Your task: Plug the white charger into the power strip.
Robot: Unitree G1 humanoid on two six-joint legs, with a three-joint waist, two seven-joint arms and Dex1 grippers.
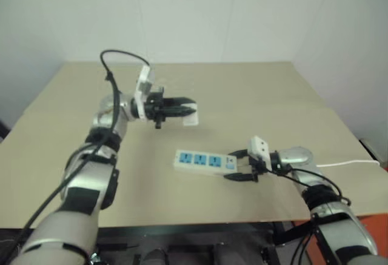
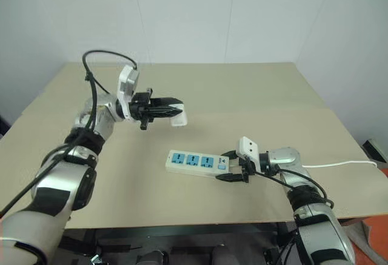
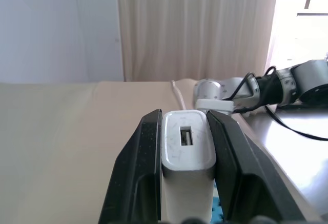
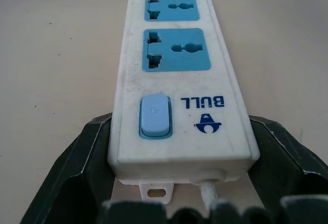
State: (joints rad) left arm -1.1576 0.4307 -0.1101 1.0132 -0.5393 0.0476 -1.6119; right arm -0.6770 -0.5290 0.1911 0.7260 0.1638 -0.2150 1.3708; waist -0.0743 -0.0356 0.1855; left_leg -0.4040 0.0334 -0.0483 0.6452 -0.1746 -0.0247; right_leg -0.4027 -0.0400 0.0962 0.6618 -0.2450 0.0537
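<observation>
Strip braced on the table, charger held aloft.

Nearest, the right gripper (image 2: pixel 229 167) has its fingers set against both sides of the switch end of the power strip (image 2: pixel 194 162), which lies flat on the tan table (image 2: pixel 273 101), cord trailing right. Farther back, the left gripper (image 2: pixel 173 112) points level, clenched on the white charger (image 3: pixel 187 147) above the tabletop, apart from the strip.
</observation>
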